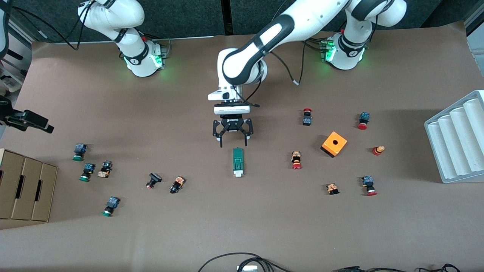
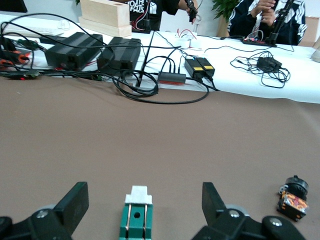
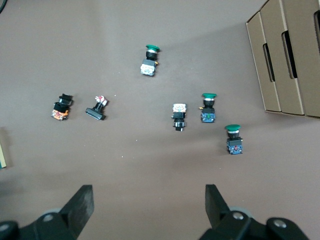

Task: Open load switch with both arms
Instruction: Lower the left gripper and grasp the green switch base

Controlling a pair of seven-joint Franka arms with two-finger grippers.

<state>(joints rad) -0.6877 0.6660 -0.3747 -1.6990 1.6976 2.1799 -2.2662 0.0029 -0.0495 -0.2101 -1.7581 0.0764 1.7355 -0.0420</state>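
The load switch [image 1: 238, 162], a narrow dark-green block, lies flat mid-table with its white end piece [image 1: 238, 173] toward the front camera. The left arm reaches in from its base, and my left gripper [image 1: 233, 141] hangs open just short of the switch's green end, touching nothing. In the left wrist view the switch [image 2: 136, 217] lies between the spread fingers of the left gripper [image 2: 144, 194], white end pointing away. My right gripper [image 1: 43, 126] is up in the air at the right arm's end of the table. In its wrist view the right gripper [image 3: 148, 196] is open and empty over bare table.
Green-capped push buttons [image 1: 85, 172] lie scattered toward the right arm's end, beside cardboard boxes [image 1: 26, 189]. Red-capped buttons [image 1: 296, 160], an orange cube with a hole [image 1: 334, 144] and a white ribbed tray [image 1: 457, 139] sit toward the left arm's end.
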